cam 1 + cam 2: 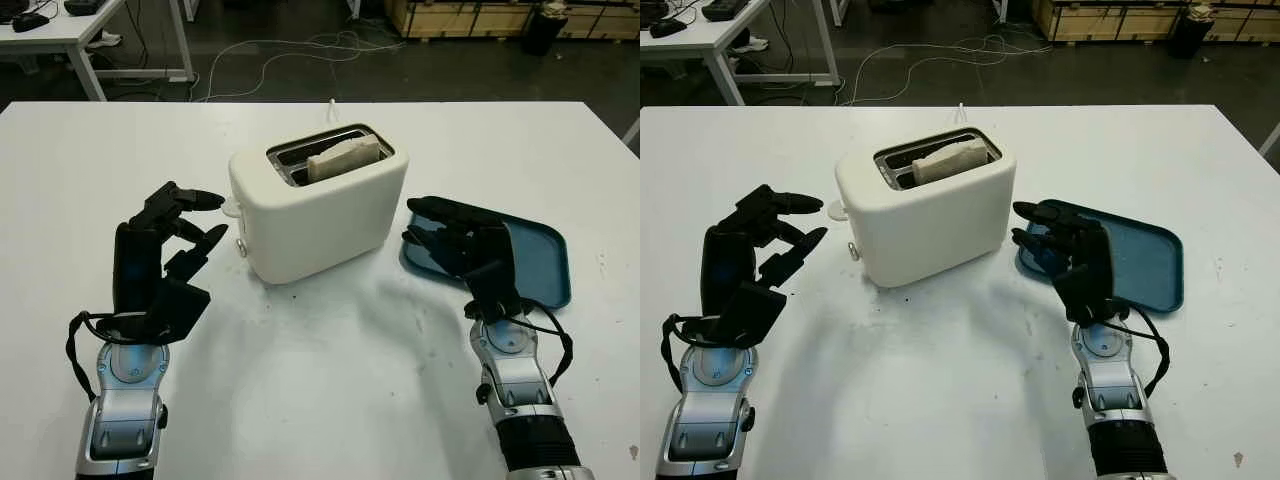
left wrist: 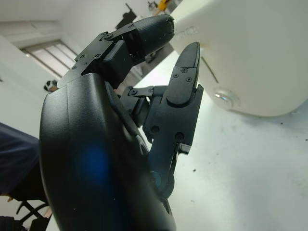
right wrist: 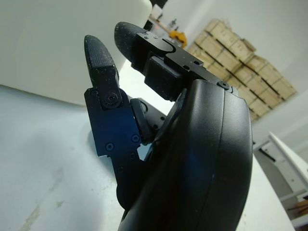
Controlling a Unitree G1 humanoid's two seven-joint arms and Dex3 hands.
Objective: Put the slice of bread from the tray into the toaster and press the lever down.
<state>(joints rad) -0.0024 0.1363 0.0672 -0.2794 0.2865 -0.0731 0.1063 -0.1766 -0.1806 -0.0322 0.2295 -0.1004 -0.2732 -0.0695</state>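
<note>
White surface (image 1: 320,400) carries everything. Cream toaster (image 1: 320,215) sits between both hands, bread slice (image 1: 343,158) standing in its slot nearest the right hand. Blue tray (image 1: 540,262) lies under and just beyond the right hand (image 1: 462,245), which holds nothing, open, fingers over the tray's near edge, just beside the toaster's side. Left hand (image 1: 165,255) raised, open, gripping nothing, fingertips (image 1: 208,200) near the toaster's lever (image 1: 233,208) and knob (image 1: 241,249), not touching
</note>
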